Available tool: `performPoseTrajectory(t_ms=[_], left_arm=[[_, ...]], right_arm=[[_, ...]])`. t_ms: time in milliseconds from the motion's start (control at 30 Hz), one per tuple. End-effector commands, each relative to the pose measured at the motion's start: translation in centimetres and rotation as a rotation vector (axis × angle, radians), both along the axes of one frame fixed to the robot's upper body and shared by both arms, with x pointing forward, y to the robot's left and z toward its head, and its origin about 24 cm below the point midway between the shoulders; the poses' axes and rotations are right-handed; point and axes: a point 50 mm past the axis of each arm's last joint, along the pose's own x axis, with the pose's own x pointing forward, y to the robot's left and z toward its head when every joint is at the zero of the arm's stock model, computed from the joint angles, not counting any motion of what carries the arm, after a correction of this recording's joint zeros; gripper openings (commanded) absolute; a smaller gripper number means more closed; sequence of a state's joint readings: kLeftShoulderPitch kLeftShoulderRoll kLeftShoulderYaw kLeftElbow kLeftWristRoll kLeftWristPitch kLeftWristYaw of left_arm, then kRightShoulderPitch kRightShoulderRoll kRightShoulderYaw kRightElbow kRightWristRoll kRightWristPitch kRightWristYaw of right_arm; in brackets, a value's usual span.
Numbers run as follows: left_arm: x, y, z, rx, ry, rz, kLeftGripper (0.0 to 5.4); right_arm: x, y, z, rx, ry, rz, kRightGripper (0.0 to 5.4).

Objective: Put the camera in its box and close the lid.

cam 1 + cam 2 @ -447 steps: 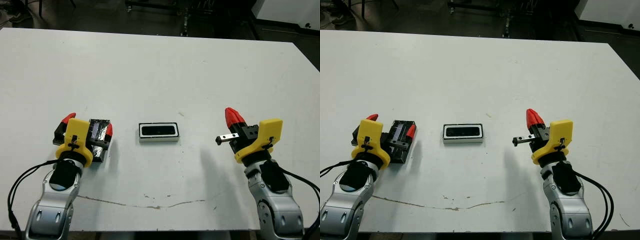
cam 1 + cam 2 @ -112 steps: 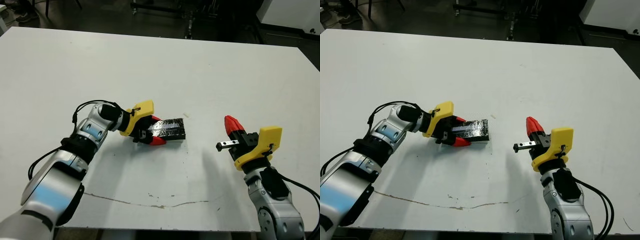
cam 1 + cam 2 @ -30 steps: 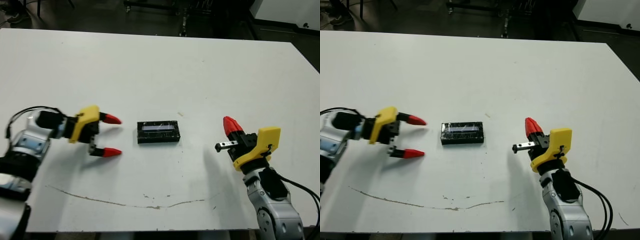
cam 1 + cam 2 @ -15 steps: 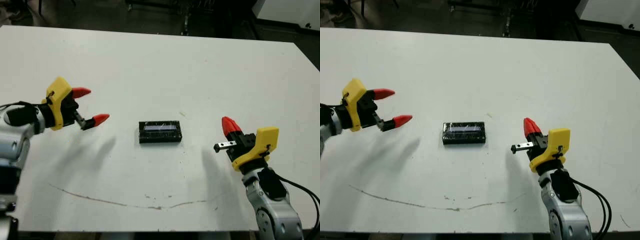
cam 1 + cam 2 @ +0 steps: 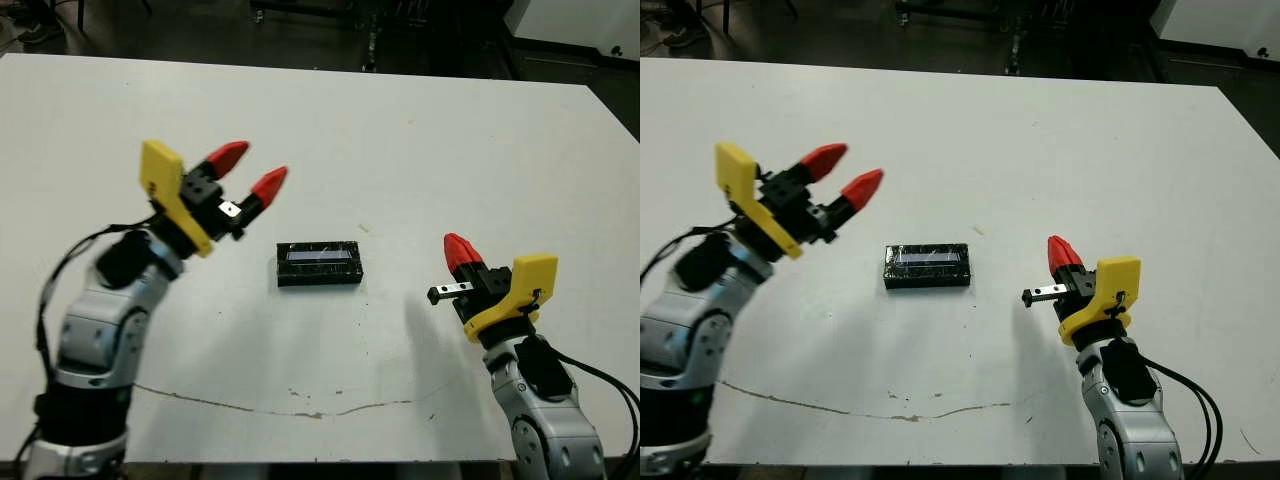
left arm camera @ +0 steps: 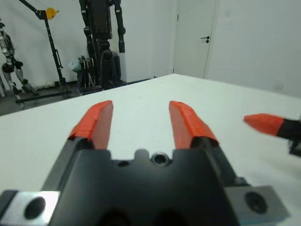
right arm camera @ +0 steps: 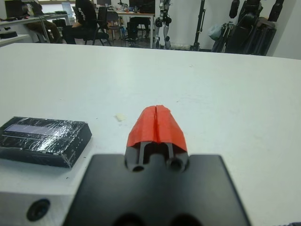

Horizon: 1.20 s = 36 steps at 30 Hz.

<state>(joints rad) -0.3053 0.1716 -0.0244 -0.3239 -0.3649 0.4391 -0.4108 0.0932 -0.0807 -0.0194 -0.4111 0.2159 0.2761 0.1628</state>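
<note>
The lid (image 5: 320, 264) sat flat over the box near the middle of the white bench (image 5: 420, 140), its pale stripe facing up along the top, and nothing was touching it. No white rim of the box showed under the glossy black cover, and the camera was out of sight, so whether it lay inside could not be told.

The left gripper (image 5: 249, 171) was up in the air, off to the lid's left and well clear of it, jaws spread apart with nothing between the two red fingertips (image 6: 96, 123). It pointed up and toward the right.

Over on the right, the right gripper (image 5: 458, 252) hung low above the bench, apart from the lid, jaws pressed together and empty; the right wrist view showed the two red tips meeting in one wedge (image 7: 156, 125). A small pale speck (image 7: 121, 117) lay on the bench just beyond the lid's far right corner.

People sat at desks in the room beyond (image 7: 87, 19).
</note>
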Motion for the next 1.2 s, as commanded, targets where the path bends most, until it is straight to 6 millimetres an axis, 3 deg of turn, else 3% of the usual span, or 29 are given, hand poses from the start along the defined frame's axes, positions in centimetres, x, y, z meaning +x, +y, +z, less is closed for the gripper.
performPoseTrajectory(t_ms=[33,200,533,867,1200], left_arm=[[-0.3,-1.4,-1.4,0.008,0.078,0.026,2.29],[0.0,-3.0,-3.1,0.048,0.164,0.027,1.56],[0.5,-4.8,-8.5,0.163,0.326,0.024,0.0],[0.1,-4.3,-11.8,0.29,0.552,0.013,0.0],[-1.2,-3.6,-14.3,0.36,0.656,0.014,0.0]], right_arm=[[0.0,-0.4,-0.1,-0.009,0.006,-0.015,0.0],[0.1,-0.4,0.0,-0.02,0.0,-0.017,0.0],[0.1,-0.2,0.0,-0.01,0.002,-0.01,0.0],[0.0,-0.1,0.0,-0.016,-0.001,-0.008,0.0],[0.0,-0.1,-0.1,-0.014,0.0,-0.002,0.0]])
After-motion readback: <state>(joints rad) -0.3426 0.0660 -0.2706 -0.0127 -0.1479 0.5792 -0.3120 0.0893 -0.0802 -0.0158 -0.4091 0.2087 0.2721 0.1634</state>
